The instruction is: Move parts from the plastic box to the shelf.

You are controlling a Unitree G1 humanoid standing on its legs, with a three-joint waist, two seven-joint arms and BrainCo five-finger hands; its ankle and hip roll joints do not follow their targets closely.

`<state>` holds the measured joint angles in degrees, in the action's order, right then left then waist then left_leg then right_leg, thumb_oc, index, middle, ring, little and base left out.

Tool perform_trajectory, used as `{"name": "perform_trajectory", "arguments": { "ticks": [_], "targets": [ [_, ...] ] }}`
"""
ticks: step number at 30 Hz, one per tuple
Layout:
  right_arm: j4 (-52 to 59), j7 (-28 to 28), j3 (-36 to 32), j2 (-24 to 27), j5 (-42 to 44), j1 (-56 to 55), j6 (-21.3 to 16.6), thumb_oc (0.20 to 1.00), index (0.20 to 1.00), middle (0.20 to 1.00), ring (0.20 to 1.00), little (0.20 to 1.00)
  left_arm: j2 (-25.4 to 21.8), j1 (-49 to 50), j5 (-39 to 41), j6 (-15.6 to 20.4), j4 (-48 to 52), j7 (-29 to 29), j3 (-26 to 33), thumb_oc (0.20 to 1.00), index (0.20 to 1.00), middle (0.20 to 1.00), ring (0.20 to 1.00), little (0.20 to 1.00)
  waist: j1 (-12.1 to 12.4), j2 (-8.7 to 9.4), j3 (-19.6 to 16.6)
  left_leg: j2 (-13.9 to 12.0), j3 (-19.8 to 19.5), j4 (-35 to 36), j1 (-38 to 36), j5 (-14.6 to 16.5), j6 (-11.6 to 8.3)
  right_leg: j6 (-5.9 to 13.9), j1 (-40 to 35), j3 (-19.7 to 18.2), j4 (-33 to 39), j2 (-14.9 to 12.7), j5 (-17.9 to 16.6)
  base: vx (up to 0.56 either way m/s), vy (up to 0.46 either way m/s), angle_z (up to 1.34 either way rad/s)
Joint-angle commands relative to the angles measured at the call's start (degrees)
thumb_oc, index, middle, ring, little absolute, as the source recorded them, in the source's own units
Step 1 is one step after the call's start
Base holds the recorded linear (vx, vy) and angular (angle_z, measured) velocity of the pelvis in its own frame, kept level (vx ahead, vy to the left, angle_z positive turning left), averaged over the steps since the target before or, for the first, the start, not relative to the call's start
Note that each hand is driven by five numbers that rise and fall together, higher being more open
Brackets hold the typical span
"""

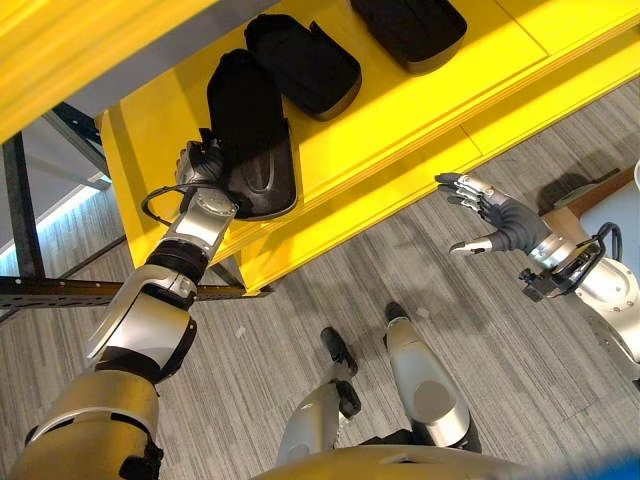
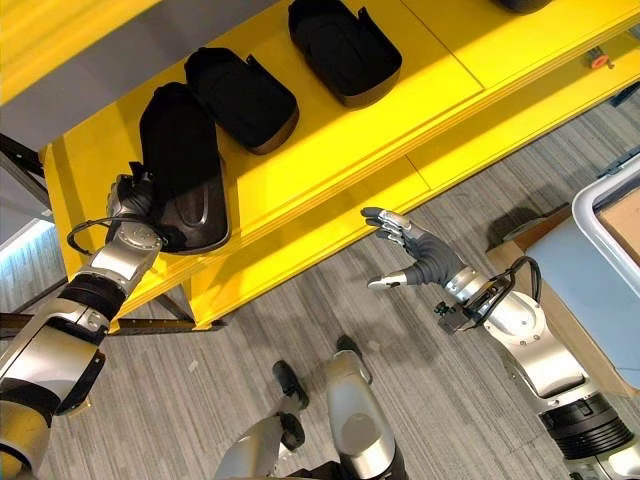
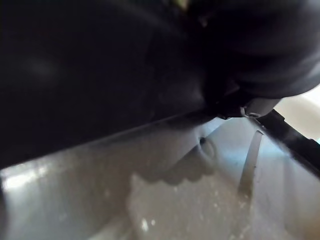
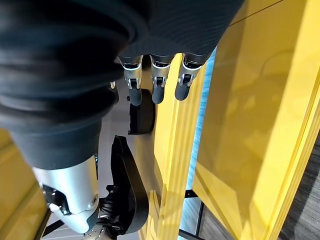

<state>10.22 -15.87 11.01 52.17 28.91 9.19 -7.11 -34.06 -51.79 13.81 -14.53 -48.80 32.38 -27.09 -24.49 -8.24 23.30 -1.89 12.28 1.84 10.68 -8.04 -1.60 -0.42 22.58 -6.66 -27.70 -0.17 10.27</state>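
Observation:
A long black part (image 1: 250, 130) lies on the yellow shelf (image 1: 400, 140) near its left end, its near end at the shelf's front lip. My left hand (image 1: 200, 165) is at that near end, dark fingers curled against its edge; the right wrist view also catches this hand (image 4: 107, 220) on the part (image 4: 127, 190). Three more black parts (image 2: 240, 95) (image 2: 345, 48) lie in a row further right on the shelf. My right hand (image 2: 420, 255) hovers in front of the shelf's edge, its fingers (image 4: 157, 85) straight and spread, holding nothing.
The plastic box (image 2: 610, 260), pale with a light rim, stands at the far right on a brown support. A second yellow shelf board (image 1: 80, 40) overhangs at the upper left. Dark metal frame bars (image 1: 20, 200) stand left of the shelf, over grey plank floor (image 1: 400, 260).

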Motion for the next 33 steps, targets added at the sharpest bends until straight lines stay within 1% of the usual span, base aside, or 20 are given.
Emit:
{"name": "perform_trajectory", "arguments": {
  "ticks": [1,3,5,7,8,11,16,18,19,20,21,22,23,24,25,27,28,30,31,33],
  "targets": [
    [2.15,-0.01,-4.67,-4.54,0.88,2.19,-3.42,1.000,1.000,1.000,1.000,1.000,-5.00,-4.01,-3.45,0.80,-2.11,3.24,3.00,0.200,0.200,0.200,0.200,0.200,-1.36,4.18,0.49,0.33,-0.40,-6.42,-4.31,12.24,-0.85,3.91,-5.69,-6.20,15.02,0.61,-4.97,0.00,0.000,0.00],
    [2.36,-0.03,-4.25,-4.96,0.38,2.01,-3.27,1.000,1.000,1.000,1.000,1.000,-4.81,-3.65,-2.14,0.20,-2.30,5.63,3.49,0.200,0.200,0.200,0.200,0.200,-1.22,4.53,0.46,0.46,-0.40,-7.18,-4.19,12.73,-0.61,4.07,-5.79,-6.29,14.91,0.43,-4.98,0.02,0.023,0.00],
    [2.64,-0.30,-4.01,-5.30,0.27,1.91,-2.94,1.000,1.000,1.000,1.000,1.000,-4.34,-2.58,-0.47,-1.44,-2.11,7.57,4.82,0.200,0.200,0.200,0.200,0.200,-1.07,4.90,0.39,0.56,-0.57,-7.76,-4.37,13.39,-0.40,4.19,-6.04,-6.38,14.84,0.32,-4.80,0.04,0.059,0.03],
    [2.51,0.10,-3.25,-5.56,0.18,2.76,-2.54,1.000,1.000,1.000,1.000,1.000,-4.24,-2.00,0.34,-1.50,-3.14,8.23,5.86,0.200,0.200,0.200,0.200,0.200,-0.48,5.29,0.25,0.52,-0.61,-8.30,-3.91,13.52,-0.35,4.22,-5.93,-6.50,15.17,0.27,-5.22,0.02,0.056,0.12],
    [2.53,0.33,-2.66,-5.66,-0.01,3.35,-2.36,1.000,1.000,1.000,1.000,1.000,-4.25,-1.55,0.98,-2.09,-3.29,8.90,6.20,0.200,0.200,0.200,0.200,0.200,-0.16,5.59,0.24,0.55,-0.71,-8.63,-3.70,13.71,-0.27,4.30,-5.95,-6.55,15.41,0.11,-5.45,0.03,0.093,0.09],
    [2.61,1.17,-1.68,-5.55,-0.55,4.67,-1.89,1.000,1.000,1.000,1.000,1.000,-4.33,-0.74,1.82,-2.35,-3.79,9.58,6.79,0.200,0.200,0.200,0.200,0.200,0.24,6.29,0.42,0.74,-0.72,-10.16,-3.25,14.74,0.05,4.58,-6.30,-6.85,15.96,-0.38,-5.79,0.04,0.111,0.06],
    [2.80,1.01,-0.51,-5.09,0.07,7.03,-1.78,1.000,1.000,1.000,1.000,1.000,-5.95,-1.20,1.49,-1.55,-6.02,9.33,7.61,0.200,0.200,0.200,0.200,0.200,0.72,8.87,0.28,1.85,0.03,-17.24,-1.01,19.35,1.63,5.80,-5.76,-8.93,16.60,-2.11,-7.80,0.07,0.173,0.04],
    [2.44,0.28,0.14,-5.13,0.19,7.68,-2.26,1.000,1.000,1.000,1.000,1.000,-6.94,-2.38,0.72,-1.34,-6.58,8.70,7.15,0.200,0.200,0.200,0.200,0.200,0.77,9.73,0.25,2.25,0.31,-19.61,-0.08,20.84,2.27,6.50,-5.50,-10.04,16.44,-2.67,-8.51,0.10,0.255,0.06],
    [1.72,0.15,1.25,-5.46,-0.58,8.26,-2.77,1.000,1.000,1.000,1.000,1.000,-6.96,-2.47,0.00,-1.09,-6.26,8.31,7.12,0.200,0.200,0.200,0.200,0.200,1.33,10.26,0.16,2.53,0.80,-21.57,0.32,22.04,2.90,6.94,-5.42,-10.15,16.10,-3.18,-8.93,0.11,0.273,-0.02],
    [1.63,0.16,1.46,-5.50,-0.71,8.19,-2.84,1.000,1.000,1.000,1.000,1.000,-7.07,-2.10,-0.22,-0.96,-6.19,8.09,7.38,0.200,0.200,0.200,0.200,0.200,1.75,10.41,0.05,2.52,1.23,-21.60,0.13,22.23,3.11,6.95,-5.43,-9.26,15.84,-3.29,-8.76,0.17,0.335,-0.14],
    [0.76,-0.63,2.27,-5.48,-0.14,9.20,-2.57,1.000,1.000,1.000,1.000,1.000,-7.57,0.19,-0.46,-1.39,-5.36,8.18,8.73,0.200,0.200,0.200,0.200,0.200,3.90,10.96,-0.25,1.92,3.79,-21.36,-0.67,22.13,3.55,6.63,-5.48,-3.22,15.22,-3.60,-8.21,0.13,0.184,-0.15],
    [0.48,-0.88,2.47,-5.50,-0.04,9.51,-2.60,1.000,1.000,1.000,1.000,1.000,-7.66,0.81,-0.56,-1.43,-5.15,8.22,9.05,0.200,0.200,0.200,0.200,0.200,4.38,11.05,-0.24,1.69,4.35,-21.18,-0.95,21.97,3.60,6.56,-5.48,-1.82,15.04,-3.66,-8.12,0.25,0.240,-0.53],
    [-0.40,-2.23,3.24,-5.84,0.61,10.80,-2.34,1.000,1.000,1.000,1.000,1.000,-7.68,2.78,-0.30,-1.87,-4.20,9.22,9.92,0.200,0.200,0.200,0.200,0.200,5.71,10.83,-0.29,1.14,5.27,-20.25,-2.65,22.91,3.62,6.94,-6.05,2.24,14.53,-3.43,-6.75,0.20,0.132,-0.84],
    [-0.64,-2.56,3.63,-5.99,1.02,11.38,-2.11,1.000,1.000,1.000,1.000,1.000,-7.70,3.92,-0.39,-1.79,-3.67,9.48,10.53,0.200,0.200,0.200,0.200,0.200,6.20,10.94,-0.34,1.06,5.91,-19.71,-3.24,22.69,3.70,6.94,-6.04,3.52,14.42,-3.06,-6.74,0.15,0.068,-1.10],
    [-0.41,-2.56,3.64,-5.99,1.18,11.11,-1.85,1.000,1.000,1.000,1.000,1.000,-7.53,4.70,-1.35,-1.96,-3.41,9.03,11.21,0.200,0.200,0.200,0.200,0.200,5.94,11.41,-0.69,1.78,6.35,-19.20,-3.27,21.28,4.07,6.47,-5.33,2.49,14.61,-1.84,-8.15,0.07,-0.029,-1.07],
    [0.36,-2.30,2.08,-5.18,1.01,8.55,-2.24,1.000,1.000,1.000,1.000,1.000,-7.46,2.21,-2.37,-2.66,-4.41,6.92,9.84,0.200,0.200,0.200,0.200,0.200,4.21,11.38,-1.38,4.98,3.11,-18.37,-3.59,21.27,4.94,5.53,-5.94,-2.59,15.58,2.72,-8.81,0.15,-0.084,-0.48],
    [0.36,-1.86,1.65,-4.92,1.05,7.81,-2.51,1.000,1.000,1.000,1.000,1.000,-7.38,0.58,-2.89,-2.98,-5.03,5.94,8.93,0.200,0.200,0.200,0.200,0.200,3.60,11.31,-1.50,6.07,1.84,-18.00,-3.57,21.16,5.14,5.32,-6.27,-4.43,16.39,3.85,-9.41,0.16,-0.121,0.58],
    [0.09,-0.95,1.00,-4.57,1.06,6.33,-3.66,1.000,1.000,1.000,1.000,1.000,-7.51,-1.89,-2.90,-2.40,-6.02,4.29,6.73,0.200,0.200,0.200,0.200,0.200,2.91,11.32,-1.85,8.19,-0.56,-16.70,-3.61,20.53,5.58,5.18,-6.22,-7.83,17.99,5.74,-11.12,0.15,-0.153,1.00],
    [0.14,-0.65,0.66,-4.24,1.04,5.65,-4.10,1.000,1.000,1.000,1.000,1.000,-7.15,-2.09,-3.24,-1.97,-6.00,3.99,6.05,0.200,0.200,0.200,0.200,0.200,2.50,11.33,-1.63,8.64,-1.54,-16.72,-4.03,20.73,5.84,5.32,-6.28,-9.21,18.16,6.01,-11.63,0.13,-0.135,0.83],
    [0.62,-0.51,-0.37,-4.39,0.82,4.42,-4.16,1.000,1.000,1.000,1.000,1.000,-6.51,-2.07,-4.06,-1.68,-5.21,3.81,5.63,0.200,0.200,0.200,0.200,0.200,2.11,11.25,-1.81,9.09,-2.37,-16.42,-4.36,20.98,6.15,5.31,-6.81,-10.76,18.91,6.03,-11.93,0.09,-0.110,0.66]
  ]
}}
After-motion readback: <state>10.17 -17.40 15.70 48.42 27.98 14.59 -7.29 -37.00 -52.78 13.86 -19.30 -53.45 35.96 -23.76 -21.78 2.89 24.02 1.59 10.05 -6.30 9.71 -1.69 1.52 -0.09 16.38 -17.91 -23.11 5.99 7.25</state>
